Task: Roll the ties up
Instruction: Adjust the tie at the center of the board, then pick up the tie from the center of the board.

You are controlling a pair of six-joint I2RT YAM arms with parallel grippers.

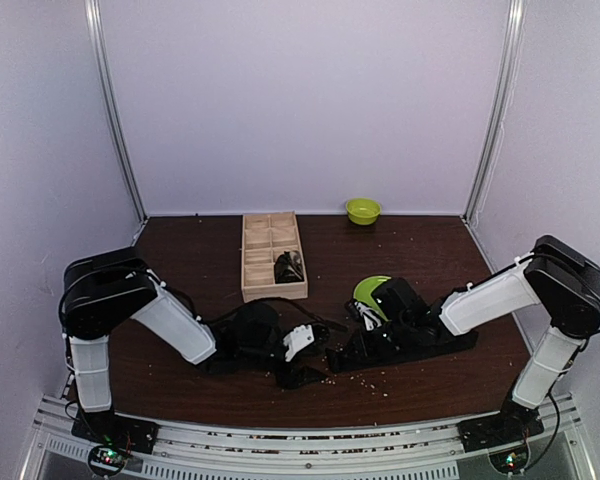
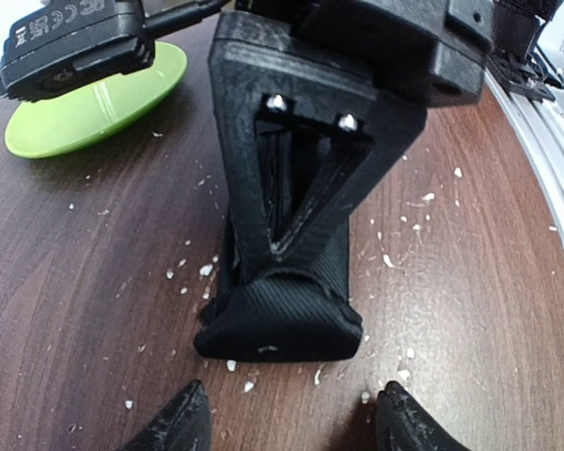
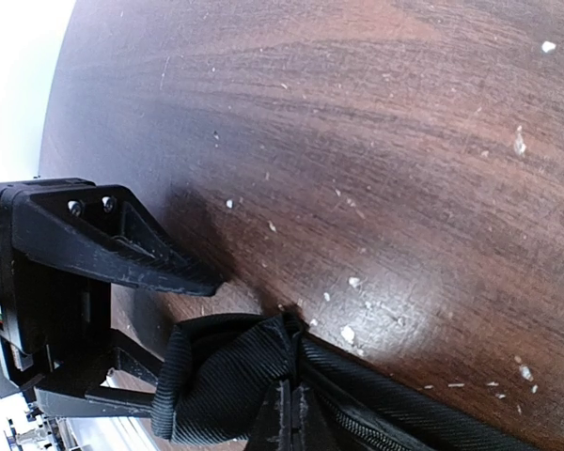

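A black tie [image 1: 430, 345] lies along the table in front of the right arm, its end folded into a thick wad [image 2: 280, 319]. My right gripper [image 1: 358, 350] is shut on that folded end; in the right wrist view the fingers [image 3: 296, 413] sit closed, with the fabric [image 3: 226, 385] bunched round them. My left gripper [image 1: 315, 368] is open and empty. Its fingertips [image 2: 183, 423] stand apart on the table just short of the wad, not touching it. A second, rolled tie [image 1: 288, 267] sits in a compartment of the wooden box [image 1: 270, 225].
A green plate [image 1: 368, 290] lies just behind the right gripper and also shows in the left wrist view [image 2: 94, 94]. A small green bowl [image 1: 363, 210] stands at the back wall. White crumbs are scattered over the dark wooden table [image 1: 420, 260].
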